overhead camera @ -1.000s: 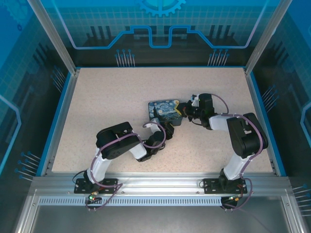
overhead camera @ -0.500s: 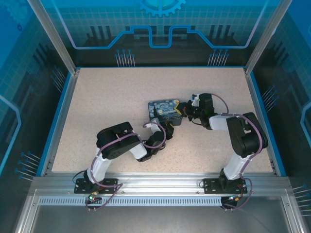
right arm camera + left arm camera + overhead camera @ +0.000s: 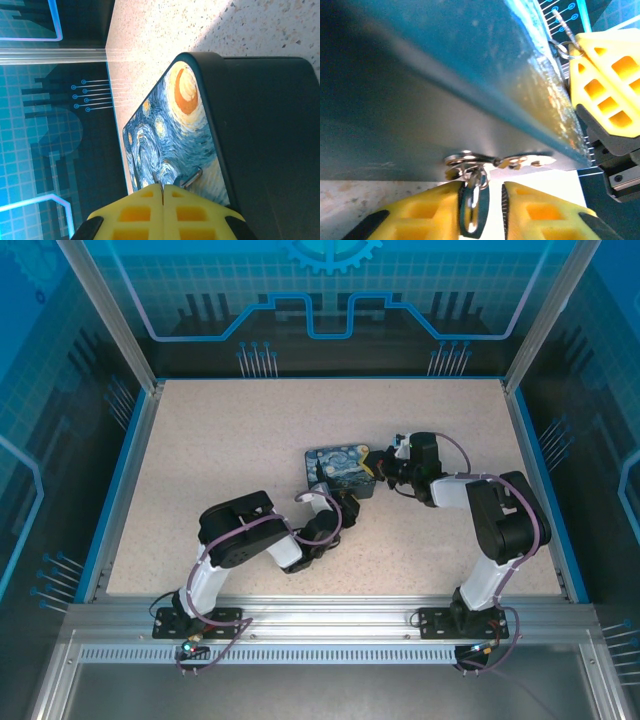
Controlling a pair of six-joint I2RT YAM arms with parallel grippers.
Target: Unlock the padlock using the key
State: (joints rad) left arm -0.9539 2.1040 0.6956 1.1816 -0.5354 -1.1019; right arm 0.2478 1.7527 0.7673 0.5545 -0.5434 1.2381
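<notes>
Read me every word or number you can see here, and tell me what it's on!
No words or numbers can be read anywhere.
Dark box printed with a swirling blue-and-yellow night sky: just a painting, no letters.
Blue patterned back wall: a gear shape and circuit lines, no letters.

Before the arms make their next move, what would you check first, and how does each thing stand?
1. Right end effector shut: ok.
2. Thin silvery loop at its tips, pinched: cannot tell.
3. Left end effector clamped on the metal piece between its pads: cannot tell.
4. Brass-coloured key in the padlock: cannot tell.
5. Box flat on the table: ok.
</notes>
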